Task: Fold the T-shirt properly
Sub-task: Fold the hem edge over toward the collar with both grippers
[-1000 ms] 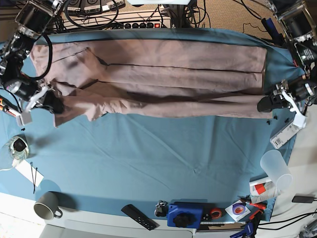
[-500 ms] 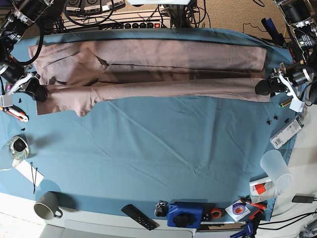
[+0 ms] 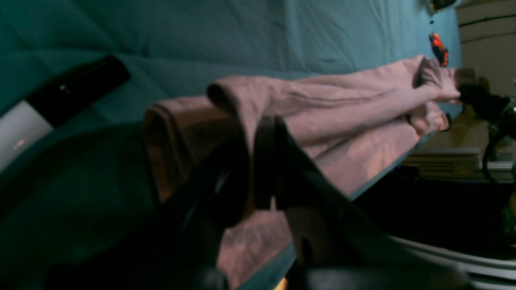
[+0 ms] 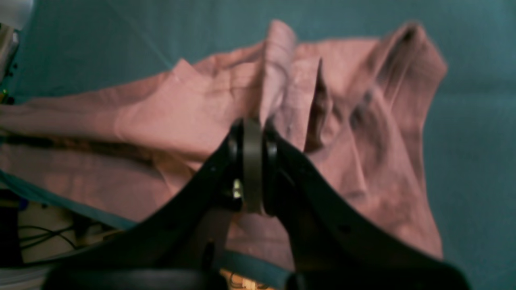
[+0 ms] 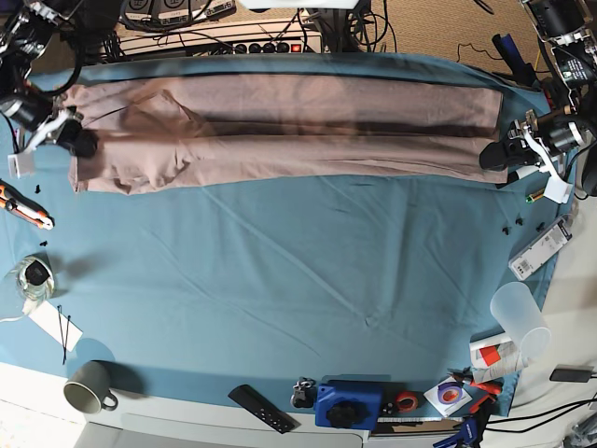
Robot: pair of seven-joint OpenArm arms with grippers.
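Left gripper (image 5: 494, 155) is clamped on one end of the T-shirt (image 5: 298, 131), right gripper (image 5: 79, 145) pinching the other, the shirt lying as a long band along the far edge of the teal table cloth (image 5: 298, 271).
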